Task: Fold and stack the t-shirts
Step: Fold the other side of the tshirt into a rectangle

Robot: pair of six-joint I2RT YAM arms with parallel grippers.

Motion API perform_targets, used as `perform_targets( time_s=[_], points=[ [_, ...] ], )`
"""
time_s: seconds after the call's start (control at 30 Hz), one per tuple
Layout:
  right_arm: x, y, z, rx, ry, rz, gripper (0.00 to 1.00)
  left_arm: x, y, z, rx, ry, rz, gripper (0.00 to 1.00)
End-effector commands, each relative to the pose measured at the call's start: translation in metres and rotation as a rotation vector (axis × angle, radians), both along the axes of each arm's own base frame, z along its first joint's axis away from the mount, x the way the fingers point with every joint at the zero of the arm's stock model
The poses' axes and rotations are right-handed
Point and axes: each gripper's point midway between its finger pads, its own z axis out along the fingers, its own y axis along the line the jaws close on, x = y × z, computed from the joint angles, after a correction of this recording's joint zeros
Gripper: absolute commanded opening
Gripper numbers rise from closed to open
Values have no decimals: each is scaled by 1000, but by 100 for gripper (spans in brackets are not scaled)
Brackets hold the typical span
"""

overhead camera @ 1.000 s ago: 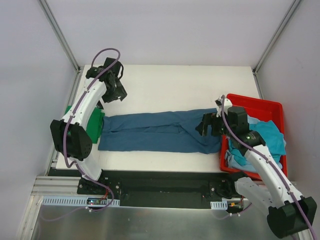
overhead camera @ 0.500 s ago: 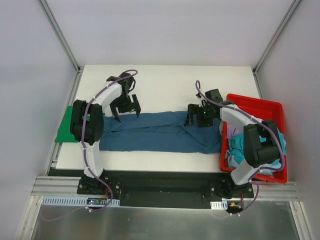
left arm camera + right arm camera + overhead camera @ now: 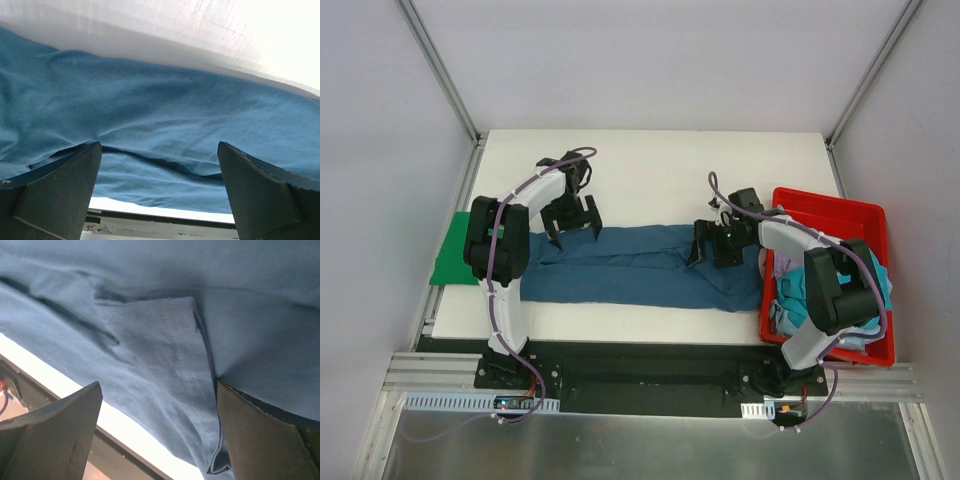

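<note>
Lying flat, the dark teal-blue t-shirt (image 3: 630, 265) stretches left-right across the table (image 3: 650, 165).

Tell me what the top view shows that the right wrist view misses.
Only top: the whole blue shirt as a long strip, the left claw at its far edge, the green shirt, the red bin. Only right wrist: a stitched hem folded over. Both: the right claw, open over the blue shirt.
</note>
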Motion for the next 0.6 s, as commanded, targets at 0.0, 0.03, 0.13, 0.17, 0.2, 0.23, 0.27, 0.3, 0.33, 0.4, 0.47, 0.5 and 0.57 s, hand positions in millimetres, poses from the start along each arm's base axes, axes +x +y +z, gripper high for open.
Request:
perform_targets(
  time_s=[0.0, 0.03, 0.13, 0.17, 0.2, 0.23, 0.27, 0.3, 0.33, 0.4, 0.47, 0.5, 0.57],
  points=[
    [-29, 22, 31, 80, -37, 111, 96, -6, 3, -2, 16, 17, -1, 99],
    [-36, 23, 31, 58, -47, 139, 96, -5, 3, -2, 16, 16, 1, 99],
    [-54, 23, 32, -36, -90, 179, 96, -4, 3, -1, 15, 16, 7, 99],
    [-60, 25, 34, -39, -93, 200, 96, -4, 2, -2, 15, 15, 8, 99],
    [-67, 29, 35, -32, -94, 222, 96, -3, 2, -2, 15, 16, 7, 99],
    [-74, 33, 38, -18, -99, 247, 96, -4, 2, -2, 12, 17, 8, 99],
    [-82, 38, 39, -3, -95, 279, 96, -3, 2, -2, 14, 16, 8, 99],
    [-89, 43, 40, 5, -100, 309, 96, -3, 2, -3, 15, 16, 8, 99],
    [-95, 46, 40, 5, -103, 338, 96, -3, 3, -1, 15, 15, 11, 99],
    [-93, 42, 39, -35, -129, 331, 96, -3, 2, 0, 13, 9, 10, 99],
    [-83, 36, 43, -75, -181, 305, 96, -2, 0, 2, 1, 6, 9, 99],
    [-80, 37, 48, -72, -202, 305, 96, -1, -1, 4, -3, 2, 8, 99],
    [-76, 44, 59, -34, -245, 319, 96, -1, 0, 5, 2, -3, 8, 99]
  ],
)
